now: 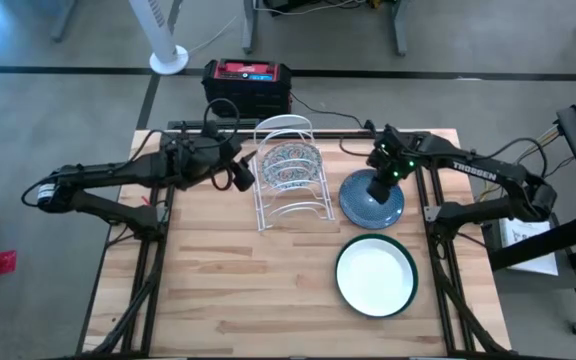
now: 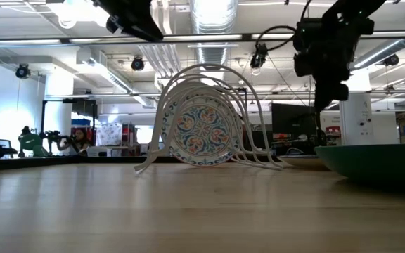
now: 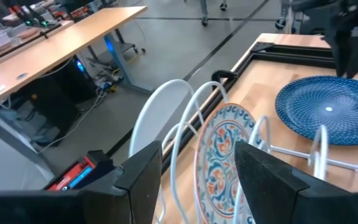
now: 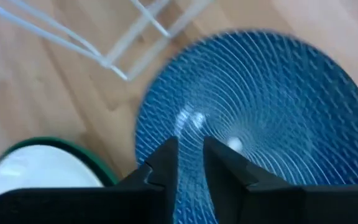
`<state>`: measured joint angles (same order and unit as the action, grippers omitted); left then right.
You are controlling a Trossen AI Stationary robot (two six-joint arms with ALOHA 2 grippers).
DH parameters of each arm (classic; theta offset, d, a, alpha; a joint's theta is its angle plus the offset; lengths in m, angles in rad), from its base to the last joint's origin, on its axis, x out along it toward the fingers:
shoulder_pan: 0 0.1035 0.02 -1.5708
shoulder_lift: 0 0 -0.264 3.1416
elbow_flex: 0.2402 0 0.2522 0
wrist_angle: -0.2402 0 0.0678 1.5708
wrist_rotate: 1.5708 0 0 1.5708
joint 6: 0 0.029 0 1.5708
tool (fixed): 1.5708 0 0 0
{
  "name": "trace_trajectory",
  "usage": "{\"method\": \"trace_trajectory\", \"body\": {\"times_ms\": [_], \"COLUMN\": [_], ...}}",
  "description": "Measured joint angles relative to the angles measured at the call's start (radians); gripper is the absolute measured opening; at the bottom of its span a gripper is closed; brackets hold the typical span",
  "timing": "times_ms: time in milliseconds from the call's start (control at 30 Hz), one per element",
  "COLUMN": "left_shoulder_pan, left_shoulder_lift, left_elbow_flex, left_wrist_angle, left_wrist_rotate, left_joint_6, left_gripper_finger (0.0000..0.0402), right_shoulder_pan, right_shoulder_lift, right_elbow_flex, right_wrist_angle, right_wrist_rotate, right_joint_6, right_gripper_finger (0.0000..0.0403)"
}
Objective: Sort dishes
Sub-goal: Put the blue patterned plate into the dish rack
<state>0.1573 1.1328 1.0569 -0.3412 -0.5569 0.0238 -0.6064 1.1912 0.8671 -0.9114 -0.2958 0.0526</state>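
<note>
A white wire rack (image 1: 290,170) stands at the table's far middle. The floral dish (image 1: 290,163) stands on edge in it. The blue speckled dish (image 1: 371,198) lies flat to the right of the rack. A dish that is green outside and white inside (image 1: 376,275) lies flat nearer the front. My left gripper (image 1: 246,177) hovers open at the rack's left side, with the floral dish (image 3: 219,155) beyond its fingers. My right gripper (image 4: 191,155) points down above the blue dish (image 4: 260,106), its fingers a narrow gap apart and well clear of the dish.
A black and red box (image 1: 248,85) sits just past the table's far edge, with cables running from it. Bare wood (image 1: 218,290) spreads over the table's near left. Beside the floral dish a broad white arc (image 3: 160,118) rises in the rack; plate or wire, I cannot tell.
</note>
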Motion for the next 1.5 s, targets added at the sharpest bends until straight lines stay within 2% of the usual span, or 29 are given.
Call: {"method": "trace_trajectory", "body": {"times_ms": [133, 367, 600, 733, 933, 1167, 1233, 1367, 1500], "left_shoulder_pan": [-0.020, -0.043, -0.047, -0.047, -0.047, -0.047, -0.047, -0.047, -0.047], "left_shoulder_lift": [0.000, 0.000, 0.000, 0.000, 0.000, 0.000, 0.000, 0.000, 0.000], "left_elbow_flex": [0.000, 0.000, 0.000, 0.000, 0.000, 0.000, 0.000, 0.000, 0.000], "left_wrist_angle": [-0.004, -0.032, -0.053, -0.055, -0.060, -0.061, -0.061, -0.062, -0.067], "left_wrist_rotate": [0.000, 0.000, 0.000, 0.000, 0.000, 0.000, 0.000, 0.000, -0.001], "left_joint_6": [-0.005, -0.019, -0.030, -0.030, -0.030, -0.030, -0.030, -0.030, -0.030], "left_gripper_finger": [0.0192, 0.0192, 0.0192, 0.0192, 0.0192, 0.0192, 0.0192, 0.0192, 0.0192], "right_shoulder_pan": [0.000, 0.000, -0.037, -0.079, -0.129, -0.134, -0.134, -0.135, -0.151], "right_shoulder_lift": [-0.001, -0.010, -0.010, -0.010, -0.010, 0.055, 0.083, 0.132, 0.167], "right_elbow_flex": [-0.029, -0.053, -0.060, -0.060, -0.085, -0.145, -0.152, -0.152, -0.153], "right_wrist_angle": [-0.050, -0.080, -0.092, -0.091, -0.044, 0.028, 0.035, 0.052, 0.072], "right_wrist_rotate": [0.111, 0.159, 0.261, 0.353, 0.360, 0.371, 0.384, 0.476, 0.482], "right_joint_6": [0.057, 0.097, 0.131, 0.160, 0.172, 0.202, 0.208, 0.227, 0.227], "right_gripper_finger": [0.0109, 0.0160, 0.0195, 0.0211, 0.0224, 0.0216, 0.0216, 0.0221, 0.0225]}}
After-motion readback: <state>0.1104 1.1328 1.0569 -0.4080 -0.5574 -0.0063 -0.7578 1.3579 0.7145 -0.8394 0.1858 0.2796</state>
